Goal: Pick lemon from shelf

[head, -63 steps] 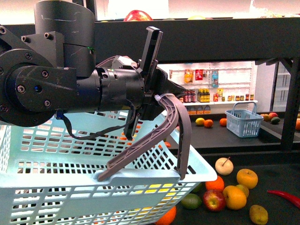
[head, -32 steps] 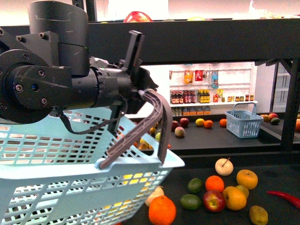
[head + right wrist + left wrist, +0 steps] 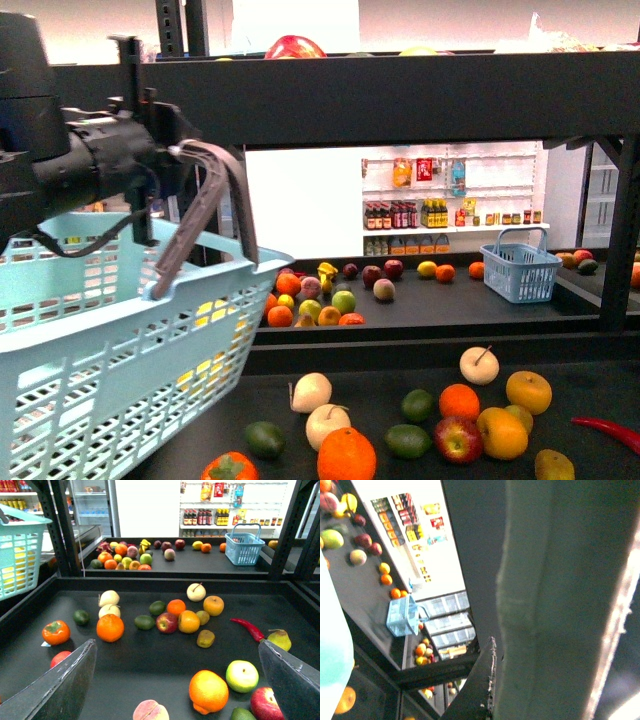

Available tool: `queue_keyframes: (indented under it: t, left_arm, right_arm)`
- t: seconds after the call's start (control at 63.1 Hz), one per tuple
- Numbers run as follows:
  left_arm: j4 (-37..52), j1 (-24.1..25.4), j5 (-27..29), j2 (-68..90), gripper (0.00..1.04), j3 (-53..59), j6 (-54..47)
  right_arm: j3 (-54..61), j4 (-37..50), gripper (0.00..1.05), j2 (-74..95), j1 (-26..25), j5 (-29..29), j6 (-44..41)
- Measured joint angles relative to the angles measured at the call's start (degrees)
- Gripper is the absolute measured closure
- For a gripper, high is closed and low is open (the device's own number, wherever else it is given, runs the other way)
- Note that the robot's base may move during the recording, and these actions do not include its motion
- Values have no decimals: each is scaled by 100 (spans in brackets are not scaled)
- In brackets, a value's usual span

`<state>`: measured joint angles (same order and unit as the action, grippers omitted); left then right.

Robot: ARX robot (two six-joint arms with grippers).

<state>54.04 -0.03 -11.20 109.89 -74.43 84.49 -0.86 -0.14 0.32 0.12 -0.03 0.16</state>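
Front view: left gripper is clamped on the grey handle of a pale blue basket; right wrist view: right gripper has its fingers spread wide over the black shelf of mixed fruit; yellow shapes show through the basket slats; whether any is the lemon is unclear.

No readable text, bottle labels on the far wall shelves too small
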Motion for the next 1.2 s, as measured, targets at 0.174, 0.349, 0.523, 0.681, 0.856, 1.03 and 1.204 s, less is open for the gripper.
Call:
queue_keyframes:
  t: [0.174,0.349,0.523,0.681,0.856,1.03,1.204]
  left_arm:
    - [557,776,-120,2,99,85,332]
    - [1086,1410,-514,205,99,212,597]
    - [1453,1759,-824,584,99,247,850]
    - [1803,2026,-933,940,99,247,1032]
    - [2140,2258,-1034,1202,99,247,1095]
    - [2422,2334,-1113,1412,99,306,1097]
    - [2551,2334,-1023,1530,99,420,1233]
  right_arm:
    - [0,0,7,0,0,0,0]
    - [0,0,7,0,0,0,0]
    - [0,0,7,0,0,0,0]
    - [0,0,7,0,0,0,-2]
    - [0,0,7,0,0,0,-2]
    - [0,0,7,0,0,0,-2]
    - [0,0,7,0,0,0,0]
